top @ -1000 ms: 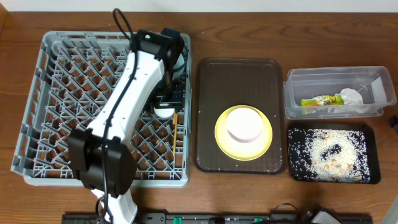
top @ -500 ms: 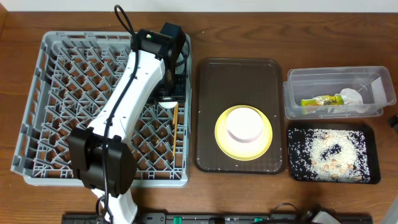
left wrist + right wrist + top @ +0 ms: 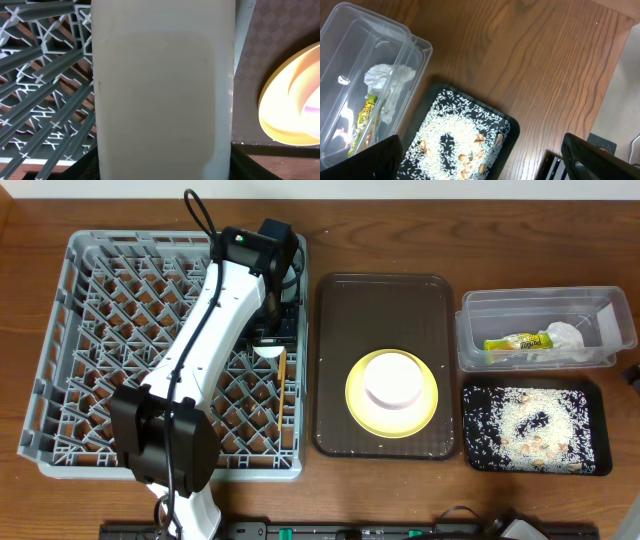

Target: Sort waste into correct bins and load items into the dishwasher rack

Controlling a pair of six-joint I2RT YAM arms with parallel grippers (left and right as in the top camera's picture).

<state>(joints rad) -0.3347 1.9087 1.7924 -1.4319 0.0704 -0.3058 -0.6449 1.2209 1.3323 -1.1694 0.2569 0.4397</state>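
Left tool: we see it [image 3: 272,335] low over the right-hand side of the dishwasher rack [image 3: 110,330], clamped on a white cup [image 3: 162,90]. In the wrist view the cup's pale side fills the whole span between the two dark fingers.
White cup: from overhead only a sliver of it shows under the left tool, among the pegs near the rack's right wall.
Chopsticks [image 3: 281,367]: a thin wooden length lies in the rack just right of that cup. We cannot tell whether it is one stick or the pair.
Right tool [image 3: 480,150]: its fingers are spread wide with nothing between them, out to the right of the black tray [image 3: 470,395].
Yellow plate [image 3: 355,395]: it sits on the brown serving tray [image 3: 340,310], with a second white cup [image 3: 392,380] in its middle.
Clear tub [image 3: 475,330]: at the far right, it holds the snack wrapper [image 3: 518,341] and the paper napkin [image 3: 565,335], which touch each other.
Black tray: just in front of the tub, strewn with rice scraps [image 3: 530,420] and a few tan bits.
Worktop [image 3: 400,240]: brown wood, with the rack at the left, the serving tray in the middle and both bins at the right.
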